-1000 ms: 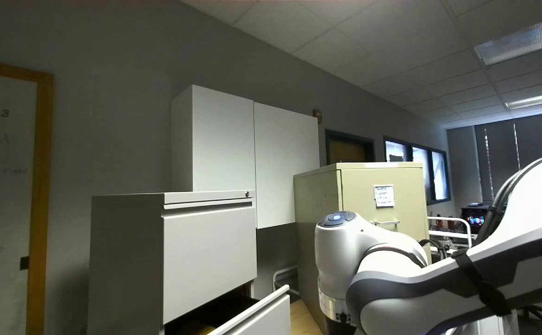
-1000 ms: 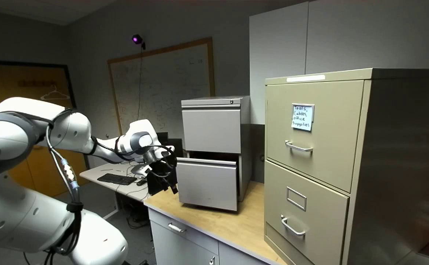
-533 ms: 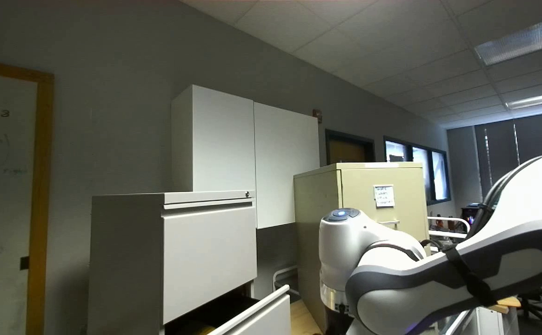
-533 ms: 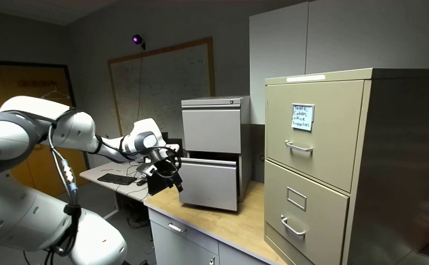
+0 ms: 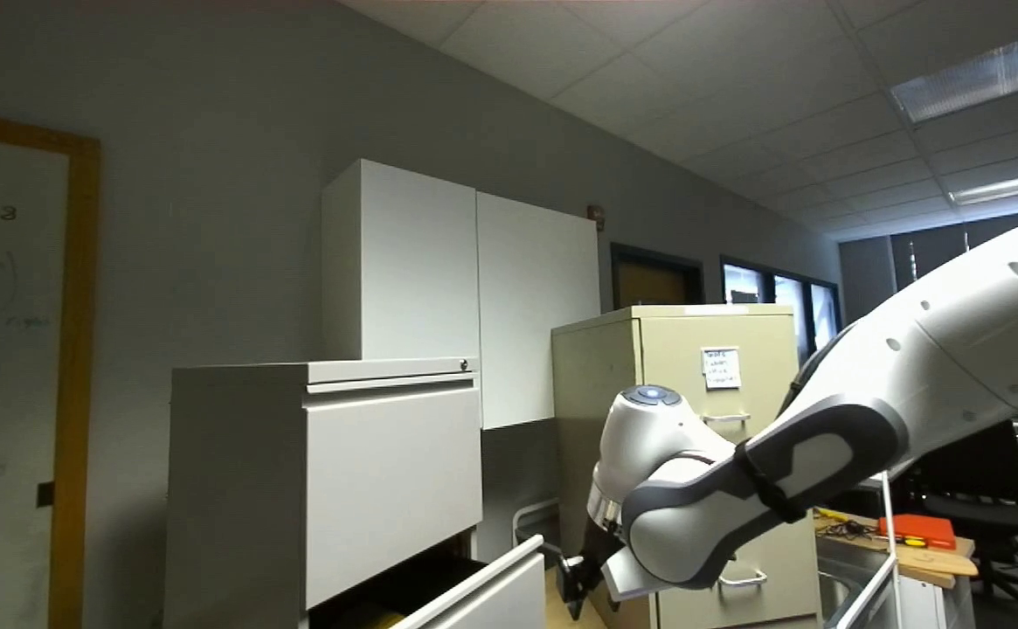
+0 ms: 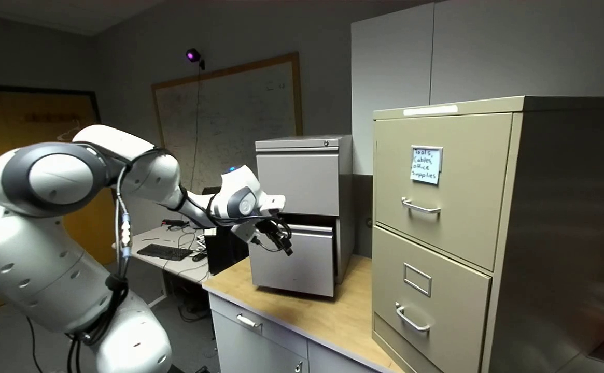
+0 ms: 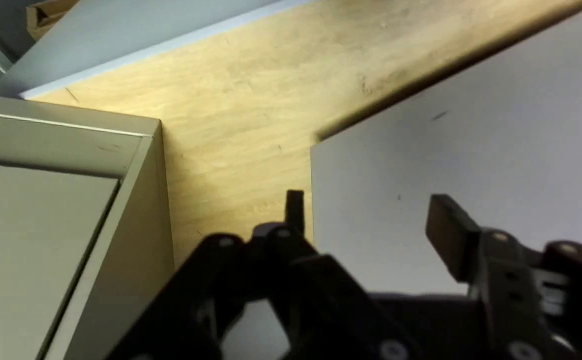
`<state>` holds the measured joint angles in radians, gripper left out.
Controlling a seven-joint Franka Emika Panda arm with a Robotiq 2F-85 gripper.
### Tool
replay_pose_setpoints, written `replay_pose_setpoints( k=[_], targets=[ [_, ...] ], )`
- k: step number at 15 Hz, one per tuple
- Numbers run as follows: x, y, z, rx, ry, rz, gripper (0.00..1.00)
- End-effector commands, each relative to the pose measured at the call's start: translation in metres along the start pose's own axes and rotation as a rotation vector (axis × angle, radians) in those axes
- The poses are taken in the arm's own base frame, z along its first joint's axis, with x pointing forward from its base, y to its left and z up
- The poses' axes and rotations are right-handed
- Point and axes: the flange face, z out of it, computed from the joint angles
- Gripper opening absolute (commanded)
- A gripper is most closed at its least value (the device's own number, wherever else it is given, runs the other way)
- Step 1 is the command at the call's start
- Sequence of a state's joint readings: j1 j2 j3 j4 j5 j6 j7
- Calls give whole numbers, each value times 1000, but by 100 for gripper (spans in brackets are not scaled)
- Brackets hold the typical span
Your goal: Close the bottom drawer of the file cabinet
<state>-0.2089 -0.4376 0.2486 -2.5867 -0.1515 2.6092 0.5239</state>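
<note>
The file cabinet [image 5: 233,489] is low and light grey, and shows in both exterior views [image 6: 297,184]. Its upper drawer is shut. The bottom drawer [image 6: 296,272] is partly pulled out; its dark inside shows above the front panel in an exterior view [image 5: 513,594]. My gripper [image 6: 282,243] is in front of the drawer's front panel, and a gap shows between them in an exterior view [image 5: 593,598]. In the wrist view the gripper's fingers [image 7: 368,212] are spread apart with nothing between them, and the plain drawer front [image 7: 450,160] fills the right side.
A beige cabinet [image 6: 436,243] with handled drawers stands beside the file cabinet on the wooden counter [image 6: 302,311]. A white two-door cupboard [image 5: 535,306] hangs on the wall behind. A desk with a keyboard [image 6: 164,252] stands beyond the counter.
The arm has swung across to the front of the bottom drawer, and the gripper has risen and tilted. The drawer has not visibly moved.
</note>
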Motion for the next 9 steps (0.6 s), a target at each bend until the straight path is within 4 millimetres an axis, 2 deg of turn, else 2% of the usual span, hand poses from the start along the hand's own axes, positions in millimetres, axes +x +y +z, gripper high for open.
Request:
replay_pose_setpoints(
  k=[1,5,6,9],
  targets=[
    [59,-8,31,68,35,43,36],
    [104,-20,65,129,46,72,5],
    [114,-23,73,147,45,82,0],
    [141,-39,94,210,42,121,0]
  ],
)
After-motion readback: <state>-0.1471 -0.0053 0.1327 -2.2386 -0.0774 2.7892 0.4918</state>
